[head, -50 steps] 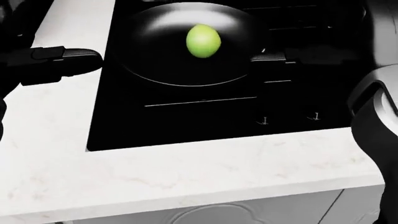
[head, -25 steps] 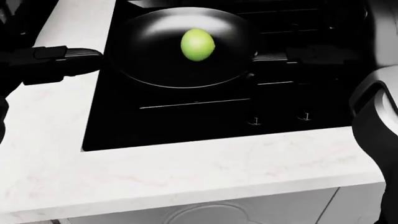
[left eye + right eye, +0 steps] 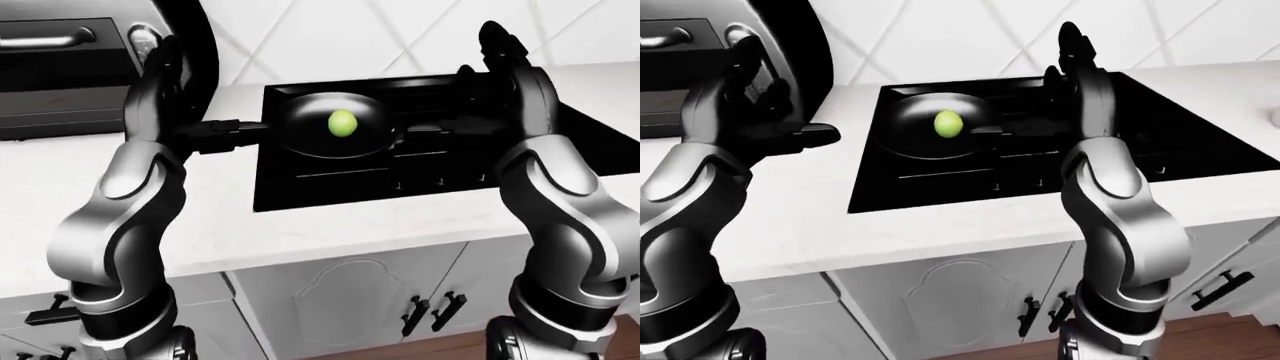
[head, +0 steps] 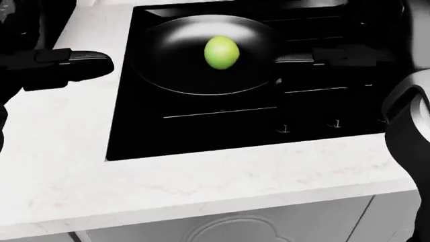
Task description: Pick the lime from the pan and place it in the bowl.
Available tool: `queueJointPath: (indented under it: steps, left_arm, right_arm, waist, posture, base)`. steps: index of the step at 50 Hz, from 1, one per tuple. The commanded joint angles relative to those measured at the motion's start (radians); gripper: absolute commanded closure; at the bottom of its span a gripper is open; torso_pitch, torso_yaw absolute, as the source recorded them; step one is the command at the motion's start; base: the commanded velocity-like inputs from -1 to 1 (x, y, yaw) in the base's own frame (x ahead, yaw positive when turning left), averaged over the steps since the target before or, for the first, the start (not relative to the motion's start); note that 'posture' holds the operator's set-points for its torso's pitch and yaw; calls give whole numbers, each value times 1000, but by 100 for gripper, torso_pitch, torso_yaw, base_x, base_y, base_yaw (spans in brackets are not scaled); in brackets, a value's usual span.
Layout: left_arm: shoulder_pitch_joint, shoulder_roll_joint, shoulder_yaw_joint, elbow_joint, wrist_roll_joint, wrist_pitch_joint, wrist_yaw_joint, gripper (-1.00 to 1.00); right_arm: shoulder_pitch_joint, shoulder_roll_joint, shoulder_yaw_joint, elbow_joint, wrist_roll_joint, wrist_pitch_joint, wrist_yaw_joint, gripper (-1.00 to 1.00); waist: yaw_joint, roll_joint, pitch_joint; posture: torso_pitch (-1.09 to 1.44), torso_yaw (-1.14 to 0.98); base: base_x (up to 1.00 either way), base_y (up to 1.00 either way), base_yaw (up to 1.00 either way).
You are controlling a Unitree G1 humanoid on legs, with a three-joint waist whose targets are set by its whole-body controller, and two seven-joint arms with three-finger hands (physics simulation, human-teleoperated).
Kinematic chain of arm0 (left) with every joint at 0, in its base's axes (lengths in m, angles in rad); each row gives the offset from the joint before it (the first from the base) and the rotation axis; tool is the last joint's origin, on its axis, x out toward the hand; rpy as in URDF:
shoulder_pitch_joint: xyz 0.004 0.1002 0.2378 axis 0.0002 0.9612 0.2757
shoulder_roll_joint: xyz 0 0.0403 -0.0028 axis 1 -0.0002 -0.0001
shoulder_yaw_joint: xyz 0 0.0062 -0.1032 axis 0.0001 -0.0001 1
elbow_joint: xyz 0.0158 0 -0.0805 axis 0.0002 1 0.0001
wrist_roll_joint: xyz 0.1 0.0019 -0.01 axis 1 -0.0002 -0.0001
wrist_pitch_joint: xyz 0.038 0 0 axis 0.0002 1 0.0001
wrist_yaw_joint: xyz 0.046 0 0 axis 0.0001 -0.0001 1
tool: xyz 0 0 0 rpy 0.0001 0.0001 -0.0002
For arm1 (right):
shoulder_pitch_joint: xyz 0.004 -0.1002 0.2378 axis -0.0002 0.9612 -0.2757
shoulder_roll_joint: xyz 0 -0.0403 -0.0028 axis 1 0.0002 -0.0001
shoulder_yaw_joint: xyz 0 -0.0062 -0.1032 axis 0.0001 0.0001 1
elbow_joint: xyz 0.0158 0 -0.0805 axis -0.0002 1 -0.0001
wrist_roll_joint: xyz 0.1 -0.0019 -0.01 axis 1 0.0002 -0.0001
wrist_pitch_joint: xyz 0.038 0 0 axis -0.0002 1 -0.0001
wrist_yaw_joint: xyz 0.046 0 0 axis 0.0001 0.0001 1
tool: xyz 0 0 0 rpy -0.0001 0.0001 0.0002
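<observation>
The lime [image 4: 221, 52] is seen lying near the middle of the black pan [image 4: 168, 60], touched by neither hand. The pan is set on the black cooktop [image 4: 201, 126], toward its upper left corner in the head view, and the pan's handle [image 4: 316, 56] is pointed to the right across the burners. Two small knobs [image 4: 336, 123] are found near the lower edge of the cooktop. The cooktop is sunk into a white marbled counter [image 4: 201, 186], whose bare stretch runs along the lower edge and the left side of the head view.

The left hand [image 3: 165, 71] is held raised above the counter's left part, beside the pan's left rim and apart from it, with the fingers stretched upward and not closed on anything. The right hand [image 3: 505, 56] is held raised over the cooktop's right part, above the pan's handle, its fingers likewise extended and empty. A dark appliance with a bar handle [image 3: 45, 36] is seen at the upper left of the left-eye view, behind the left hand. White cabinet doors [image 3: 340, 300] are seen under the counter. No bowl is visible in any view.
</observation>
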Motion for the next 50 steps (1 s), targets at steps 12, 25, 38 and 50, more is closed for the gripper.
queueJointPath:
  steps: [12,25,38,50]
  left_arm:
    - [-21,9,8,-6,15,-40,-8,-100]
    - [-25,7,9,-12,14,-32,-5,-100]
    - [-21,6,8,-4,17,-40,-9,-100]
    - [-21,4,7,-7,18,-38,-10,-100]
  right_arm:
    - [-18,2,6,-10,-18,-33,16,-100]
    - [-15,6,8,-7,-28,-37,25,-100]
    - [-20,9,6,2,-34,-36,15,-100]
    - [-24,8,8,-4,-33,-26,16,-100]
  waist:
    - [10,-118,-23]
    - [-9,24,-33]
    - [18,-90,-20]
    - [17,-36,-31]
  posture:
    - [0,0]
    - [0,0]
    - [0,0]
    - [0,0]
  base:
    - [25,0,0]
    - [25,0,0]
    - [11,0,0]
    - [0,0,0]
